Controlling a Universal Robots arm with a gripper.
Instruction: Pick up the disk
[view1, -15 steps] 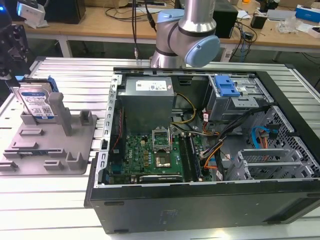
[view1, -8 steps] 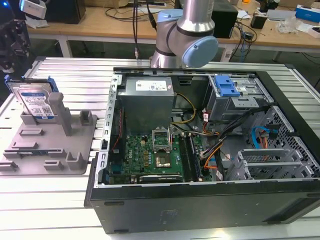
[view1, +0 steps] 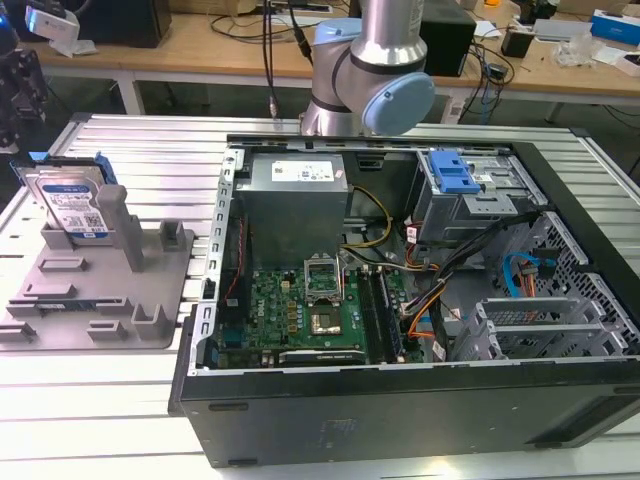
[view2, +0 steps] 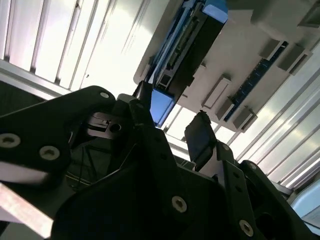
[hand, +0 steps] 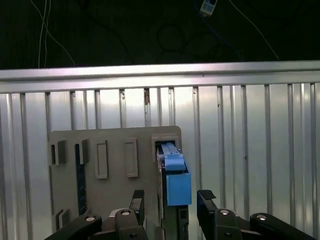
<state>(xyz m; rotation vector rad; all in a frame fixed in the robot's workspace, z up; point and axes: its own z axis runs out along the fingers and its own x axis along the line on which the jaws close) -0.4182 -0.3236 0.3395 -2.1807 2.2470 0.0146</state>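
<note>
Above the upright disk (hand: 172, 167), the 2 fingers (hand: 206, 199) hang wide apart, pointing down, holding nothing.

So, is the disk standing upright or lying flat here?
Upright: the disk stands on edge in a slot of the grey fixture.

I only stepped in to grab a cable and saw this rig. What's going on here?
A robot arm is set to pick up a hard drive. The drive stands on edge in a grey holder on the slatted table, to the exterior view's left of an open computer case. In the first wrist view the gripper is lined up with the drive, its fingers open and the drive seen between them. The drive is not gripped yet.
</note>
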